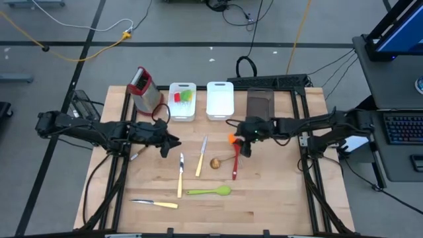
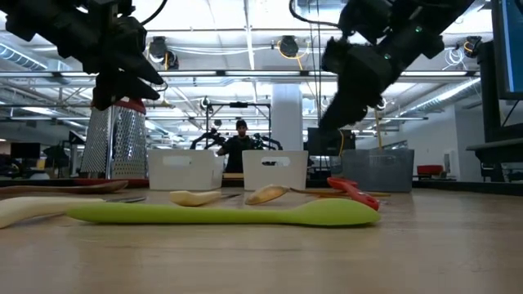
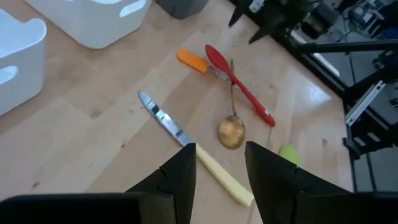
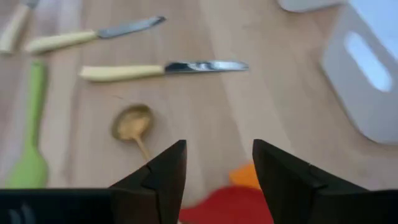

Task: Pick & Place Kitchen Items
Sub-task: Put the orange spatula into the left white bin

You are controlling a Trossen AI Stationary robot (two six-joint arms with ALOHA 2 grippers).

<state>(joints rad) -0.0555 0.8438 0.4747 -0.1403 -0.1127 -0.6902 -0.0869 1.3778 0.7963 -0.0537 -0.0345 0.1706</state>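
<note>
Several utensils lie flat on the wooden table (image 1: 277, 198): three cream-handled knives (image 1: 180, 173) (image 1: 201, 156) (image 1: 156, 203), a green spoon (image 1: 210, 192), a small gold spoon (image 1: 216, 162), a red spoon (image 1: 235, 162) and an orange spatula (image 1: 231, 139). My left gripper (image 1: 176, 141) is open above the table, left of the knives; in its wrist view its fingertips (image 3: 221, 168) hang over a knife (image 3: 186, 138). My right gripper (image 1: 244, 148) is open above the red spoon (image 4: 227, 208) and orange spatula (image 4: 245, 175).
At the far edge stand a steel grater with a red top (image 1: 145, 89), a white bin (image 1: 182, 112) holding red, green and yellow pieces, a second white bin (image 1: 220, 111) and a dark bin (image 1: 260, 103). A person (image 2: 241, 143) shows in the room behind.
</note>
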